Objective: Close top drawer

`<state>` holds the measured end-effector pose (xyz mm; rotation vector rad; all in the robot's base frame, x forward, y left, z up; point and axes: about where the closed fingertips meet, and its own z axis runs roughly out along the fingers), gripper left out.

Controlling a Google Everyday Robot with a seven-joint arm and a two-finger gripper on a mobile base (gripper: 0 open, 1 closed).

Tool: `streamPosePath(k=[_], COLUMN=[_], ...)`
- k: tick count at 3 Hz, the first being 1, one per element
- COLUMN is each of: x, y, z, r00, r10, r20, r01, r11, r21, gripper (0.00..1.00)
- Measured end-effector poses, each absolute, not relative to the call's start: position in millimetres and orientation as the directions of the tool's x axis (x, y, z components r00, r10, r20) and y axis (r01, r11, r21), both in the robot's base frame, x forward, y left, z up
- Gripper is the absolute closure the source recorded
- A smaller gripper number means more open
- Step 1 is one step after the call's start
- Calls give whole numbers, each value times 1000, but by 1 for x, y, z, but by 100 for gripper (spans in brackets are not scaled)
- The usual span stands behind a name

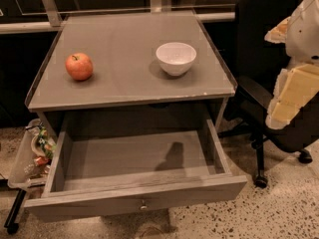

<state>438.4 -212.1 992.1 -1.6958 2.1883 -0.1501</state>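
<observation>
The drawer (134, 195) of the grey cabinet stands pulled far out toward me. Its inside is bare, with only a shadow on the bottom board. A small round metal knob (143, 205) sits at the centre of its flat front. My arm comes in at the right edge, and the gripper (291, 99) shows as a cream-coloured block, raised to the right of the cabinet. It is well apart from the drawer and touches nothing.
A red apple (79, 65) and a white bowl (176, 58) sit on the cabinet top (124, 86). A black office chair (264, 78) stands close on the right, behind my arm. A clear tray of clutter (34, 153) hangs at the left. The floor is speckled.
</observation>
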Motion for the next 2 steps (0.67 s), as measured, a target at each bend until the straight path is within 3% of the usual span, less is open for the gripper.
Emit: streamPosePath(k=[1, 2], x=[438, 438], y=[-212, -212], z=[992, 992], r00=[-210, -210], r10=[-953, -953], r20=[-221, -221], r01=[-913, -913], r11=[271, 271], r21=[-303, -303], gripper=[0, 18])
